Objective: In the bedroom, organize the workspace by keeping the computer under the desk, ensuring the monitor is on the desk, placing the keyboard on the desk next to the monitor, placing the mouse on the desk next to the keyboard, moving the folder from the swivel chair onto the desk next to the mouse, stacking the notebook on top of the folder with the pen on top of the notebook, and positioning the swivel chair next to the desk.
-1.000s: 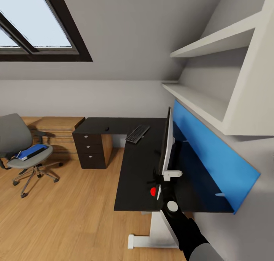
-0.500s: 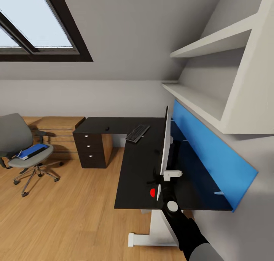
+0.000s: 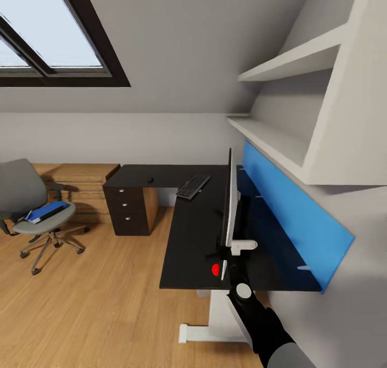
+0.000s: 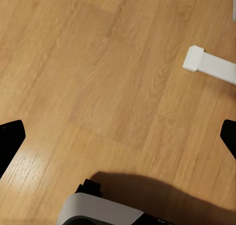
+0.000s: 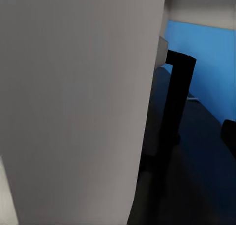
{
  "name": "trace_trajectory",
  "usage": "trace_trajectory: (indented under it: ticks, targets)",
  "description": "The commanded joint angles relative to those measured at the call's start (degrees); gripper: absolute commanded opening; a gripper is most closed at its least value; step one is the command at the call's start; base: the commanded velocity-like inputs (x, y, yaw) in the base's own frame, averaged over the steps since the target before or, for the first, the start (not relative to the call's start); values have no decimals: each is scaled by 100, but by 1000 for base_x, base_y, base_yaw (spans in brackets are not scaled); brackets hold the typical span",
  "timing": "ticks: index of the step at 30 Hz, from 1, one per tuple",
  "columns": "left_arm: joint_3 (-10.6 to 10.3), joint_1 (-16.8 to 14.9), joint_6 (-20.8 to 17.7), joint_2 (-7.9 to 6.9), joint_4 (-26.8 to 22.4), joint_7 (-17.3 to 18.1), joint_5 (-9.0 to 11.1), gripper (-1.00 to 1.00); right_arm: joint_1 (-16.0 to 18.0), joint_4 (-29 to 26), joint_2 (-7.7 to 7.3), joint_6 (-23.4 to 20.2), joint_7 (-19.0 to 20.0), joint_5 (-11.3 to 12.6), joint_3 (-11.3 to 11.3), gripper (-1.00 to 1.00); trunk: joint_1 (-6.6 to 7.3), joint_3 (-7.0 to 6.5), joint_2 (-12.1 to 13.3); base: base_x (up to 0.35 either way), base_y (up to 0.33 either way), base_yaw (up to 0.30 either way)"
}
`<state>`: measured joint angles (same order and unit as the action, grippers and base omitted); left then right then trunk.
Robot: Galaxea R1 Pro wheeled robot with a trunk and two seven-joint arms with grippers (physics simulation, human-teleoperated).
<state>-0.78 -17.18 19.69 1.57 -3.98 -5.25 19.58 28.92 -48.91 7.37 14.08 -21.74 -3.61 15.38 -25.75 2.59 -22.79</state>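
Monitor and keyboard sit on the desk — folder waits on the chair; right gripper at monitor's edge, grip unclear — left gripper wide open, empty

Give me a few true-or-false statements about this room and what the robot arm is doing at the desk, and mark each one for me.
1. The monitor stands upright on the desk. True.
2. The blue folder lies on the desk. False: it lies on the seat of the swivel chair.
3. The keyboard is on the desk. True.
4. The chair is tucked in against the desk. False: it stands apart, out on the wooden floor.
5. The right gripper is at the near end of the monitor. True.
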Motion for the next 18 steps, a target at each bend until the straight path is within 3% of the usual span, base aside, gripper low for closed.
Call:
trace_trajectory:
  ticks: [1,7,18]
  targets:
    - [-12,-5,17,2,2,-20,11,100,7,5,-1,-2,-50,-35,12,100,-3,13,-13,-8,-110,0]
    - [-13,-5,17,2,2,-20,11,100,6,5,0,-2,-50,-35,17,100,-3,13,-13,-3,-160,0]
    - [-13,-5,17,2,2,-20,11,100,7,5,1,-2,-50,-35,17,100,-3,13,-13,1,-18,0]
